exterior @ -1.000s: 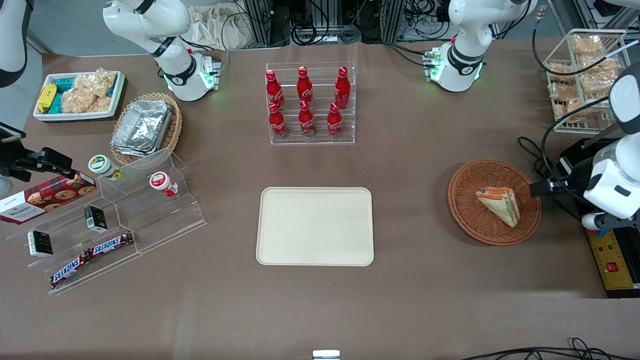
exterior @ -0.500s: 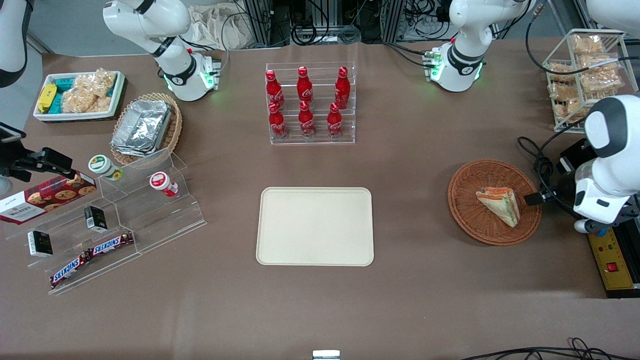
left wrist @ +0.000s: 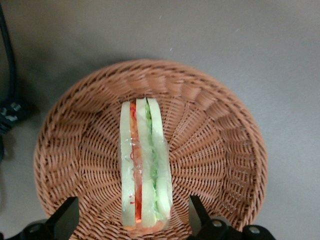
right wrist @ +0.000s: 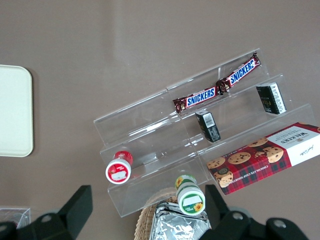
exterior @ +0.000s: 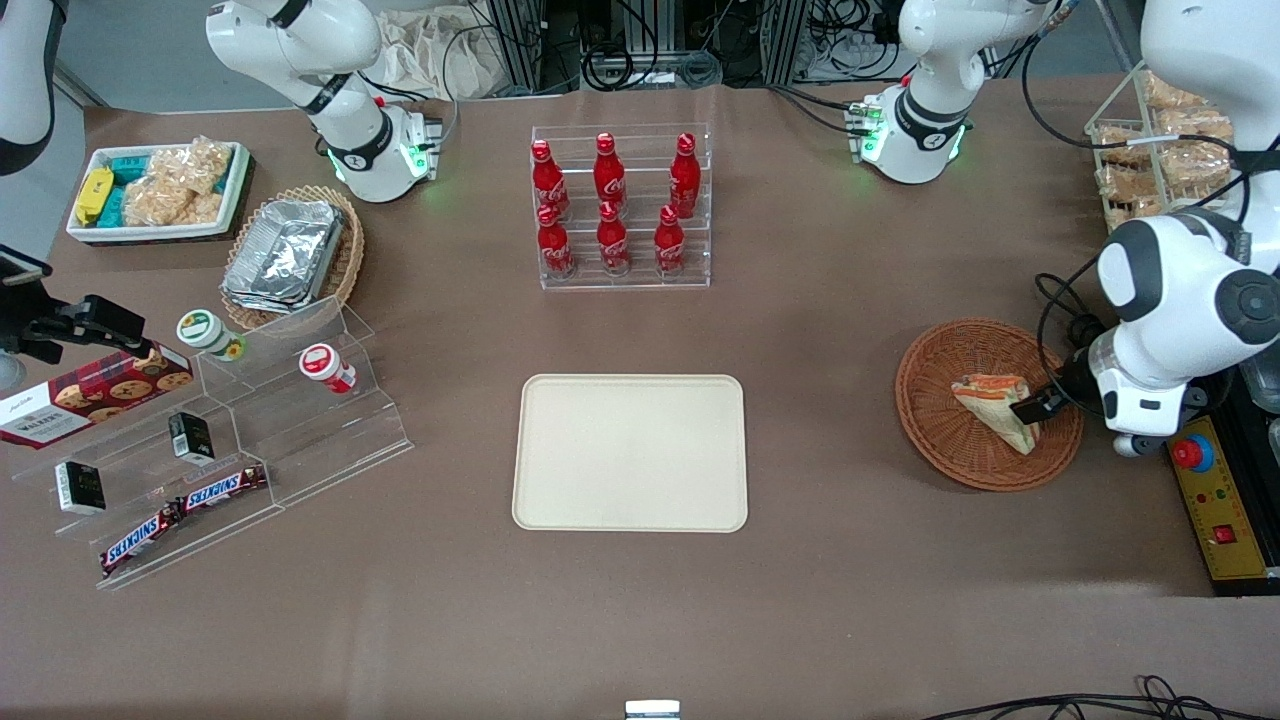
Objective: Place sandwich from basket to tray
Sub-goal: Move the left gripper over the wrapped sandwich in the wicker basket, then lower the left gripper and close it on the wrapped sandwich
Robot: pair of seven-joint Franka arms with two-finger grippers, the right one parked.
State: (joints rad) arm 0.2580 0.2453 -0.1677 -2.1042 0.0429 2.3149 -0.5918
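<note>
The sandwich point(exterior: 988, 400), a clear-wrapped wedge with orange-red and green layers, lies in the round reddish-brown wicker basket point(exterior: 940, 440) toward the working arm's end of the table. My gripper point(exterior: 1034, 408) hovers over the basket at the sandwich's edge. In the left wrist view the sandwich point(left wrist: 145, 165) stands on its edge in the basket point(left wrist: 215, 150), and my gripper point(left wrist: 132, 216) is open, with one dark finger point(left wrist: 66, 216) on each side of it and a gap to the wrapper. The cream tray point(exterior: 630, 452) lies empty at the table's middle.
A clear rack of red cola bottles point(exterior: 620, 205) stands farther from the camera than the tray. A wire rack of snack bags point(exterior: 1165, 150), black cables point(exterior: 1065, 305) and a yellow control box point(exterior: 1215, 500) sit at the working arm's end. A stepped acrylic shelf point(exterior: 230, 440) stands toward the parked arm's end.
The left arm has swung in from the table's end over the basket. Its gripper went from the basket's rim to the sandwich. The sandwich has not moved.
</note>
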